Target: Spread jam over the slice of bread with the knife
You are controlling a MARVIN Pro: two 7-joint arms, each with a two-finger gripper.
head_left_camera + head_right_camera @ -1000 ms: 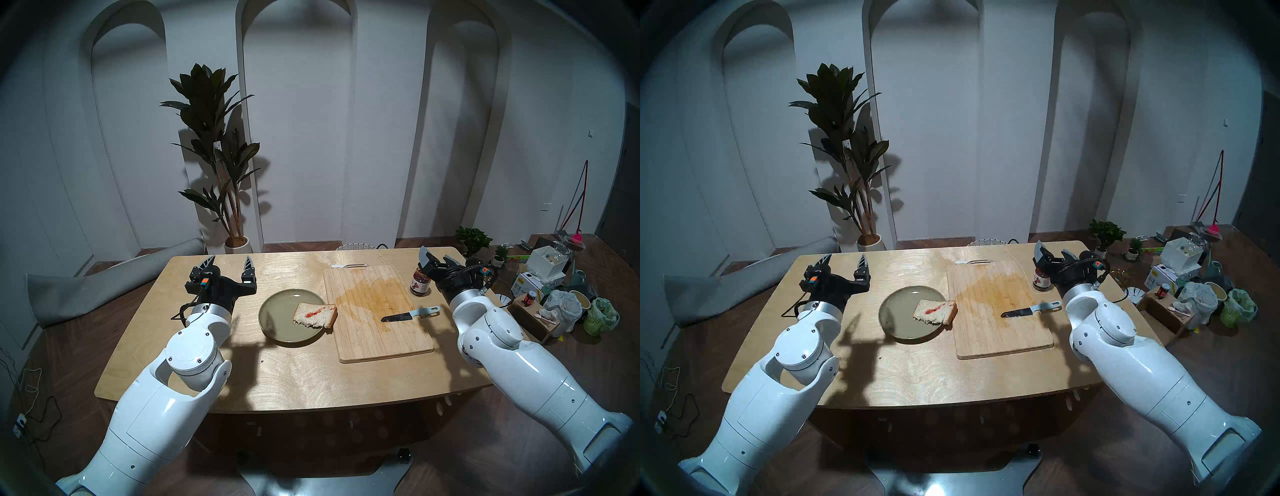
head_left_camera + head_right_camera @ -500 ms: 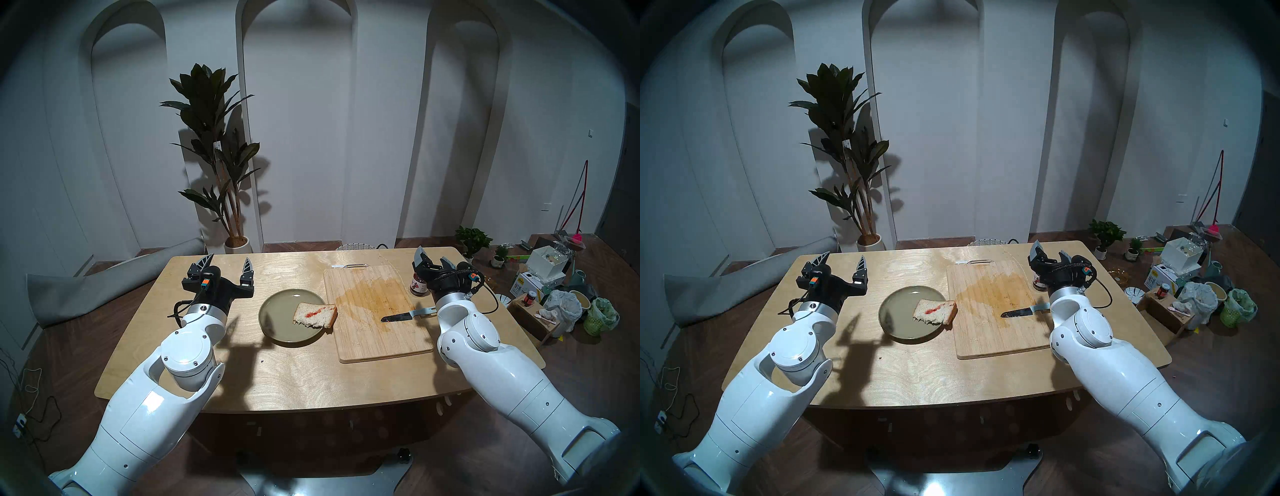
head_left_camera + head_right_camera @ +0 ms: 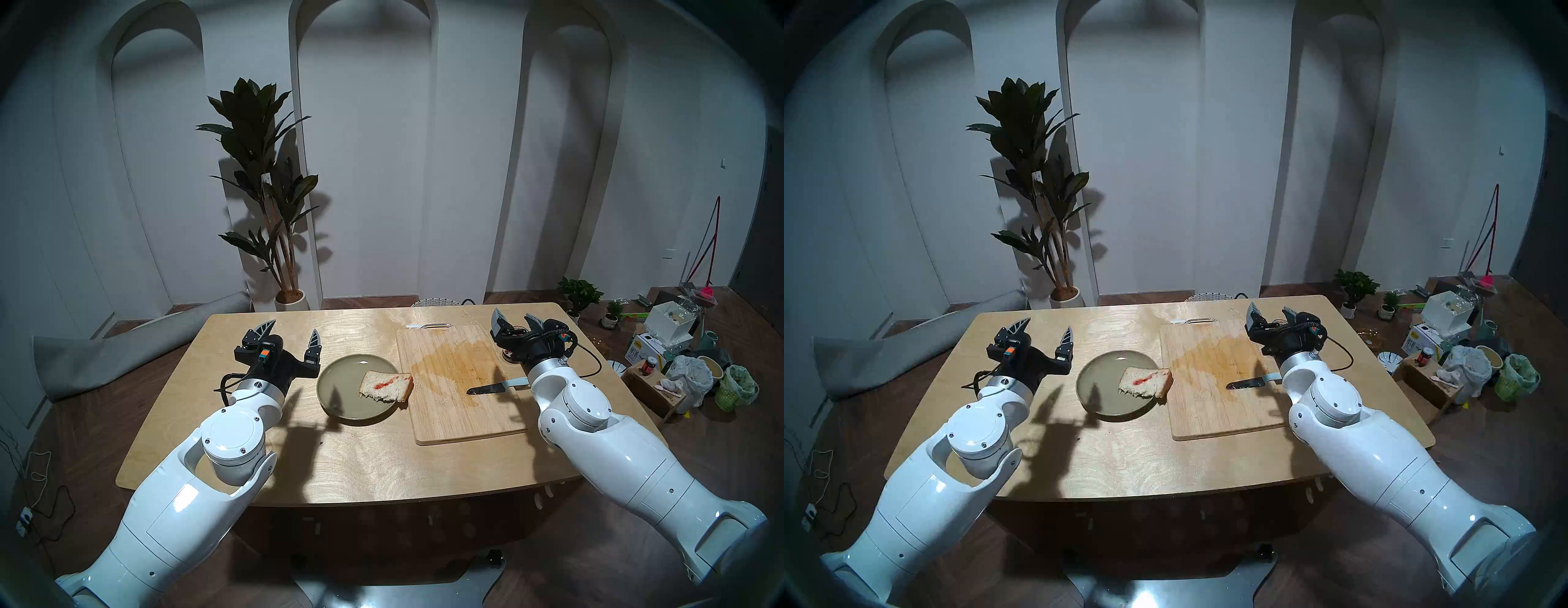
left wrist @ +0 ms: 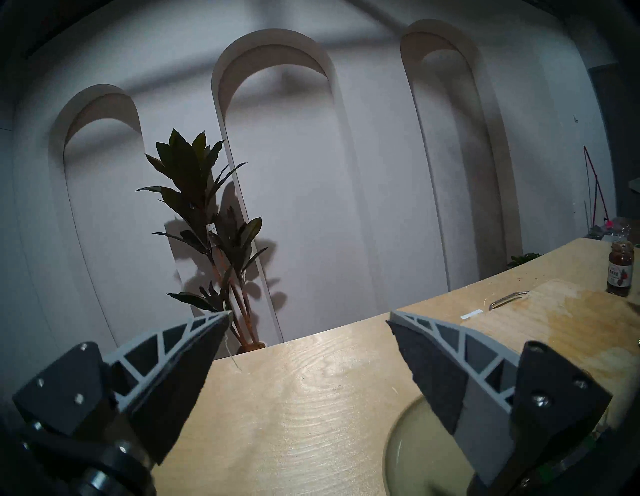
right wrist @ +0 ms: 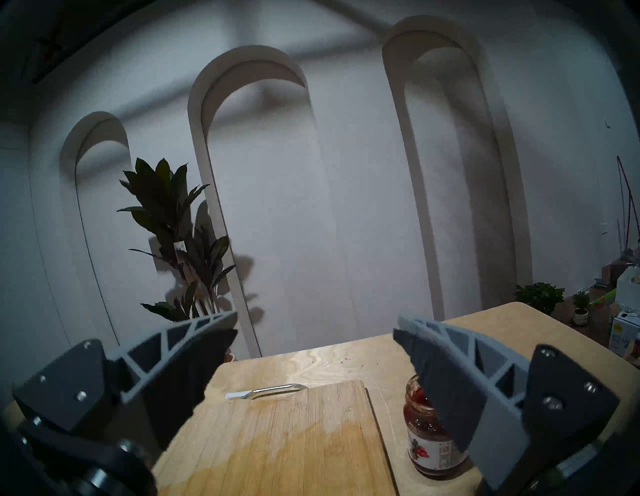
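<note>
- Spanning most of the head view, one wooden table (image 3: 360, 467) carries every task item; its near right corner shows just right of the right arm.
- One cutting board (image 3: 458, 407) lies on the table's right half, its near right corner covered by the right forearm; a pale stain spreads over its far part.
- Two grippers appear, both empty. The left gripper (image 3: 290, 333) hovers over the table left of the plate, fingers spread wide. The right gripper (image 3: 515, 320) hangs over the board's far right corner, fingers likewise spread.
- One olive plate (image 3: 339, 382) sits just left of the board; in the left wrist view only its far rim shows, cut off by a finger.
- One slice of bread (image 3: 386, 386) rests on the plate's right side, overhanging the rim toward the board, with one red streak of jam on top and a ragged near edge.
- One knife (image 3: 494, 386) lies flat on the board, blade pointing left; its handle end is hidden by the right wrist.
- One jar of jam (image 5: 429, 440) stands open on the table just right of the board; in the head view the right gripper hides nearly all of it, and in the right wrist view a finger covers its right side.
</note>
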